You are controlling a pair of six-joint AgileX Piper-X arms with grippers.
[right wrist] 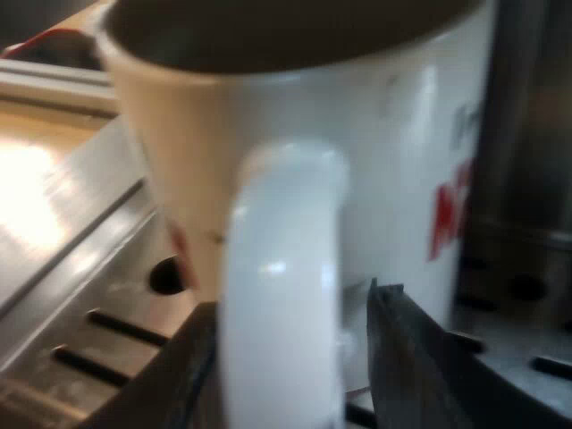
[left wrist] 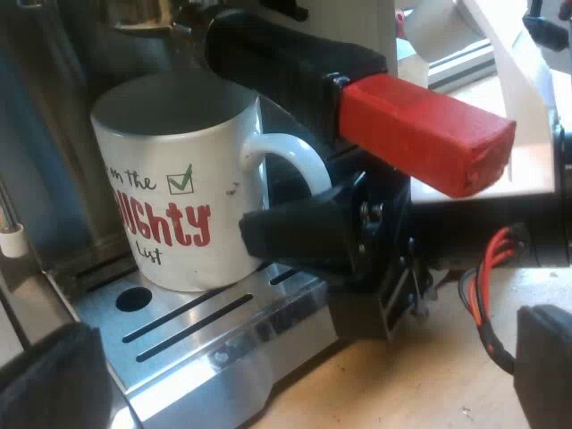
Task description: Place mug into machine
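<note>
The mug (left wrist: pixel 170 188) stands upright on the machine's metal drip tray (left wrist: pixel 179 331), set back from the tray's outer edge and close to the dark body of the espresso machine (left wrist: pixel 45 134). It is white, with red and dark lettering and a green tick on its side. Its handle points towards the tray's outer edge, where the wooden tabletop (left wrist: pixel 438 393) begins. Its base rests flat on the tray, with a round hole just beside it and long slots running between it and the outer edge. The right claw (right wrist: pixel 290 349) is at the mug's handle, low down near the tray, and the handle runs straight through its middle; I cannot tell whether it is gripping the handle or merely sitting around it. Above the mug, the metal holder (left wrist: pixel 268 63) is locked into the machine's front. Its dark handle juts out over the mug's handle and the right claw, ending in a red tip (left wrist: pixel 420 134). The left claw (left wrist: pixel 304 357) hangs off the tray's outer edge, facing the mug, with its fingers wide apart and nothing between them.
</note>
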